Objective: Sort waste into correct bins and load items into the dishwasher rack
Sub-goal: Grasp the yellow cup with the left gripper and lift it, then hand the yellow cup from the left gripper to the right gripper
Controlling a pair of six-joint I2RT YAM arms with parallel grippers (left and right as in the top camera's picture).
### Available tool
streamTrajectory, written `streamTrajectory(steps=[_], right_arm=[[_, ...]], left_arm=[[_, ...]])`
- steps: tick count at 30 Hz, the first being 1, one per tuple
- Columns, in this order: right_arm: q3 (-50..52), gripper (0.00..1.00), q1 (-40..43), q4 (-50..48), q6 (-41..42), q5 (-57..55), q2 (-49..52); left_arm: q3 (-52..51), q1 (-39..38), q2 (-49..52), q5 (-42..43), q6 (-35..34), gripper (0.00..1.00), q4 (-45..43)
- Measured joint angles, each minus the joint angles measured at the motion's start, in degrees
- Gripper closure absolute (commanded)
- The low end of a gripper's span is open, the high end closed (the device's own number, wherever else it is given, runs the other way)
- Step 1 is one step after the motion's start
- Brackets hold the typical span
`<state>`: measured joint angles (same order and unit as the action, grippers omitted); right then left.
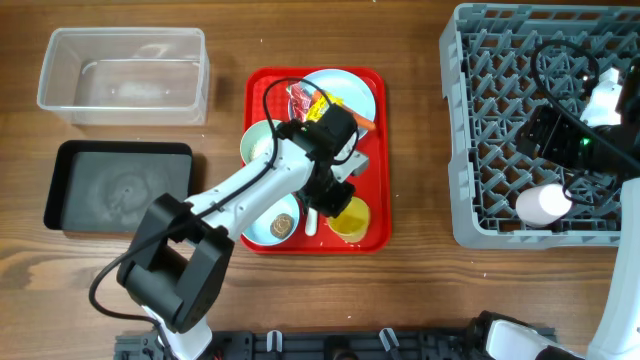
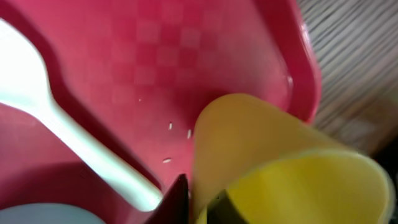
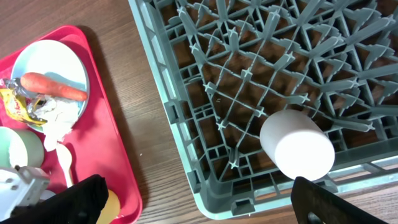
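My left gripper (image 1: 335,197) is low over the red tray (image 1: 376,180) and shut on the wall of the yellow cup (image 1: 350,222). In the left wrist view its fingers (image 2: 199,202) pinch the cup's rim (image 2: 280,155), one inside and one outside. The white spoon (image 2: 62,124) and rice grains (image 2: 171,126) lie beside it. The light-blue plate (image 1: 350,88) holds a carrot (image 3: 53,87), wrappers (image 3: 22,102) and tissue (image 3: 62,115). One bowl (image 1: 257,140) sits at the tray's left; another (image 1: 265,228) holds a brown lump (image 1: 283,225). My right gripper (image 1: 545,128) is open and empty above the dishwasher rack (image 1: 470,120), where the white cup (image 3: 297,144) stands upside down.
The clear tub (image 1: 60,70) stands at the back left and the black tray (image 1: 70,190) in front of it; both look empty. Bare wood lies between the red tray and the rack. My left arm stretches diagonally over the tray's left half.
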<state>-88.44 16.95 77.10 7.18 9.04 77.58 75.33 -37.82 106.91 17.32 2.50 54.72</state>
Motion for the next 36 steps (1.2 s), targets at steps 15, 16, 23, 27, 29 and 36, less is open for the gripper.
streamTrajectory(steps=[15, 16, 23, 27, 29, 36], right_arm=[[3.56, 0.02, -0.20, -8.87, -10.43, 24.39, -0.13], [5.16, 0.01, -0.63, -10.38, -11.80, 28.81, 0.13], [22.43, 0.00, -7.58, -41.57, -11.28, 61.13, 0.61], [24.61, 0.00, -10.58, -54.21, -5.86, 68.19, 0.61], [24.68, 0.00, -11.61, -59.58, -2.64, 70.58, 0.61], [24.81, 0.00, -14.05, -68.83, 5.20, 76.67, 0.61]], left_arm=[[13.66, 16.87, -7.56, 28.37, -6.75, 0.96, -6.38], [13.94, 18.88, -7.76, 34.69, -6.82, 0.96, -8.63], [14.03, 22.29, -7.58, 57.51, -6.84, 0.96, -12.79], [14.03, 22.21, -7.48, 60.33, -6.05, 0.96, -12.76], [14.03, 22.21, -7.48, 60.78, -5.75, 0.96, -12.83], [14.03, 22.21, -7.37, 60.78, -4.50, 0.96, -14.29]])
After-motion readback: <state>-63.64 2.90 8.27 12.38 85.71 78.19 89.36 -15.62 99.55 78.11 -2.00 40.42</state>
